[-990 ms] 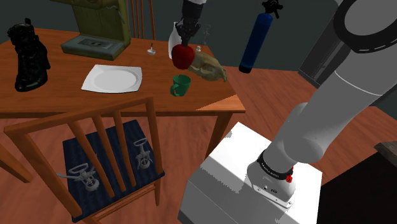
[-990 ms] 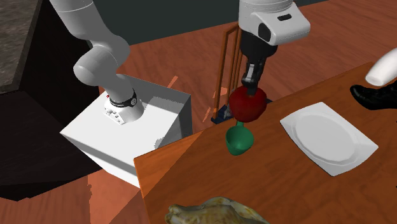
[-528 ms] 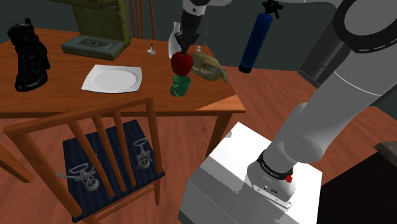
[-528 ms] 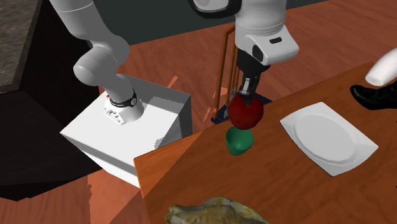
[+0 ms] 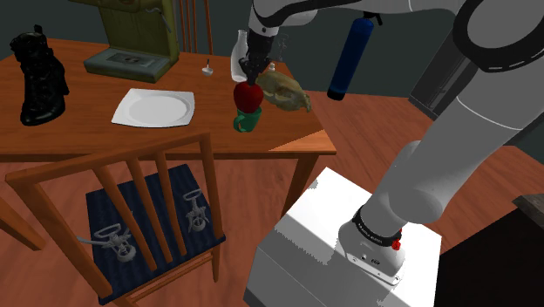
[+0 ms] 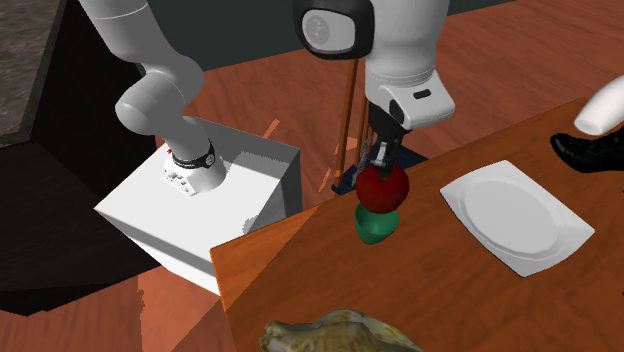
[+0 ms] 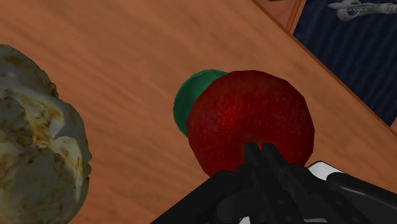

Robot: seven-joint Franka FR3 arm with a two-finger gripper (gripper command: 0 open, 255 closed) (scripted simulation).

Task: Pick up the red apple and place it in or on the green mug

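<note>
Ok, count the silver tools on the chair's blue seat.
2. The near tool lies at the blue seat's front in the shoulder view; the far tool lies right of it, further back. The slats may hide others.

My arm [image 5: 453, 148] stands tall, folds over high and reaches far out, the wrist aimed down. My gripper [image 5: 252, 71] points downward, fingers [image 7: 280, 178] drawn nearly together, pinching the apple [image 5: 250, 96] by its top.
</note>
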